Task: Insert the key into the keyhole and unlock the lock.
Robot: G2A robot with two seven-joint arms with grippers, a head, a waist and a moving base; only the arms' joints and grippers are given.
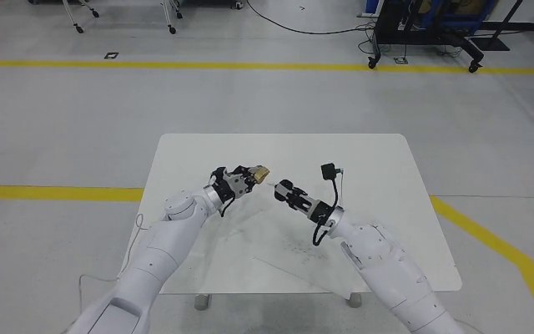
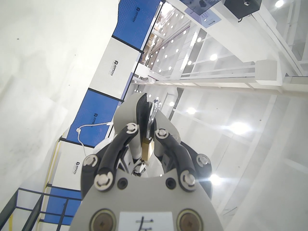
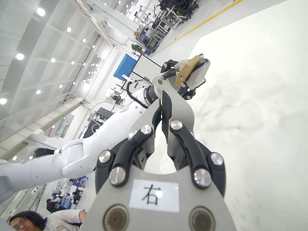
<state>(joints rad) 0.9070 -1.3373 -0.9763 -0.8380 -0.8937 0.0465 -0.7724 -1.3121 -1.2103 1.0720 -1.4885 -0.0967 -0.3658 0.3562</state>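
A small brass padlock [image 1: 262, 174] is held above the middle of the white table [image 1: 375, 159], with my left gripper [image 1: 249, 178] shut on it. In the left wrist view its brass body [image 2: 147, 149] sits between the fingers and the silver shackle [image 2: 154, 110] points toward the fingertips. My right gripper [image 1: 282, 189] is a short gap from the padlock, pointed at it with its pads pressed together. The key is a thin pale tip at the gripper's end. In the right wrist view, that gripper [image 3: 163, 96] sits just short of the padlock [image 3: 186, 72] in the left gripper [image 3: 196, 73].
Both grippers hang over the bare tabletop [image 3: 252, 78]. The table's far edge [image 1: 284, 135] and right edge [image 1: 430, 209] drop to a grey floor with yellow lines [image 1: 250, 65]. A black camera block [image 1: 329, 171] with a cable sits on the right wrist.
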